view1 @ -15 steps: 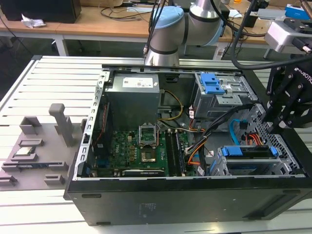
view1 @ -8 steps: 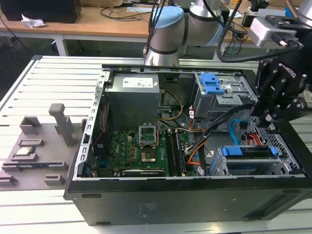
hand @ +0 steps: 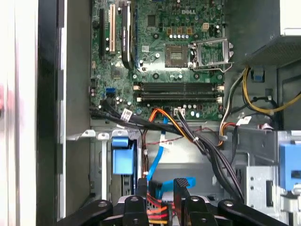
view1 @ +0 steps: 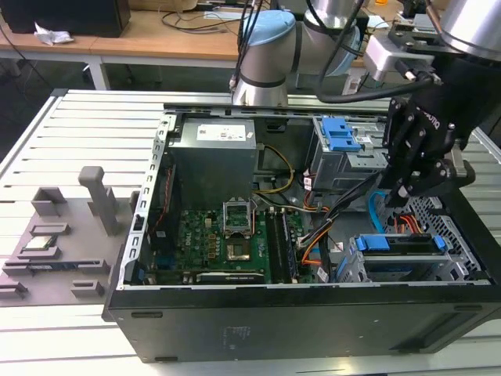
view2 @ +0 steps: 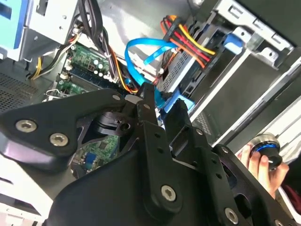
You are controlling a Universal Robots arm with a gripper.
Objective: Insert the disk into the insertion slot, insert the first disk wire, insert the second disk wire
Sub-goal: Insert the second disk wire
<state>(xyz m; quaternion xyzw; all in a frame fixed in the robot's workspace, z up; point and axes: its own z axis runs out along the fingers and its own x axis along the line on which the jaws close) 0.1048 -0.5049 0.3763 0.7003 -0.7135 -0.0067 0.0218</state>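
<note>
As the computer case (view1: pixel 235 329) lies open on its side, we can see the green motherboard (view1: pixel 219 235) on its floor. Just beside the motherboard, toward the exterior view's right, stands the silver-grey perforated cage with the insertion slot (view1: pixel 356 270). The disk (view1: pixel 399 244) already sits in that slot, close to the motherboard's edge, with the blue ends of its caddy showing at either side.

The gripper (view1: pixel 398 200) hangs over the cage, also to the exterior view's right of the motherboard and higher than it. In both wrist views we see its black fingers (hand: pixel 181 188) drawn close together with only a narrow gap between them. No wire is pinched in that gap. Near the fingertips (view2: pixel 146 94) the light-blue ribbon arcs up and curls back down toward the motherboard's near edge.

A bundle of red, yellow and orange wires (view2: pixel 188 42) runs from the motherboard's side to the end of the disk. We cannot tell whether its plug is fully seated there.

Beyond the cage, on the side away from the motherboard, a person's hand (view2: pixel 261 165) holds a small round object.
</note>
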